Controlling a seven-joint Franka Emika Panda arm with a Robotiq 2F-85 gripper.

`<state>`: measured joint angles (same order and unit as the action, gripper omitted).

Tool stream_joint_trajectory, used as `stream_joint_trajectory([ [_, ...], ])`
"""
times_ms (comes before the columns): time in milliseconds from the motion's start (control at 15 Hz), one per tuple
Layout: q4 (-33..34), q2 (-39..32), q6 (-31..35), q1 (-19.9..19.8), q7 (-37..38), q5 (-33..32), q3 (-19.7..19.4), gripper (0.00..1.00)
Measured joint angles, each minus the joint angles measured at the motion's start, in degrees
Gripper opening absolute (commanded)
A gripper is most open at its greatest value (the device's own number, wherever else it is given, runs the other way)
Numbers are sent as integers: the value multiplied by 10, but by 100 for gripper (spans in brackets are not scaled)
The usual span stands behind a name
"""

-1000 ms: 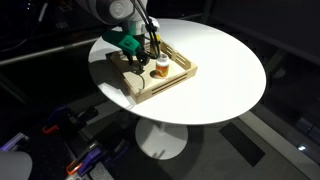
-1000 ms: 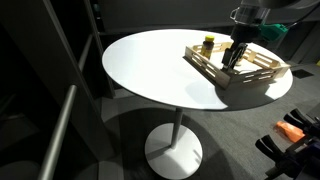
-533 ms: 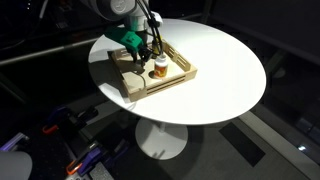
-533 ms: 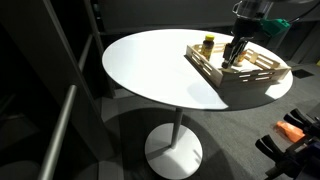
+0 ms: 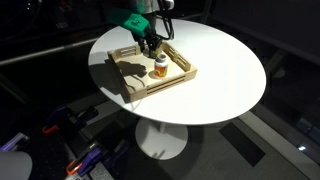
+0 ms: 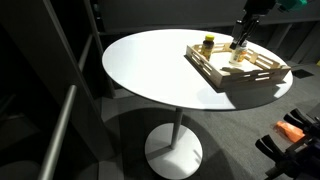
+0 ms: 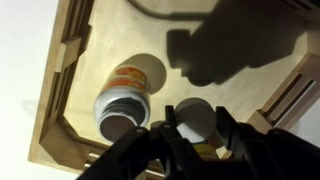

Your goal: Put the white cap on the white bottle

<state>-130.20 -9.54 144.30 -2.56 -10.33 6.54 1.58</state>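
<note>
Now my gripper [image 7: 196, 135] pinches the white cap [image 7: 194, 113] at lower centre of the wrist view; the white bottle [image 7: 123, 95] stands open at lower left. Lowering off-centre could topple it or seat the cap crooked.

I see the bottle [image 7: 125, 95] standing in the tray [image 7: 65, 60], with the cap [image 7: 195, 115] just beside it at its 3 o'clock, between my gripper's [image 7: 195, 132] fingers. In an exterior view, the tray sits on the table [image 5: 225, 70], toward 3 o'clock from centre. A second bottle [image 6: 208, 43] stands in the tray's 10 o'clock corner.
</note>
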Motion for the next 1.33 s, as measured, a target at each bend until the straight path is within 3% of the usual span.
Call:
stream_joint_trajectory([
  [533, 23, 45, -71, -15, -3, 0, -32, 21],
  [733, 30, 46, -88, -19, -3, 0, -41, 26],
  [1333, 51, 17, -96, -23, -3, 0, -54, 27],
])
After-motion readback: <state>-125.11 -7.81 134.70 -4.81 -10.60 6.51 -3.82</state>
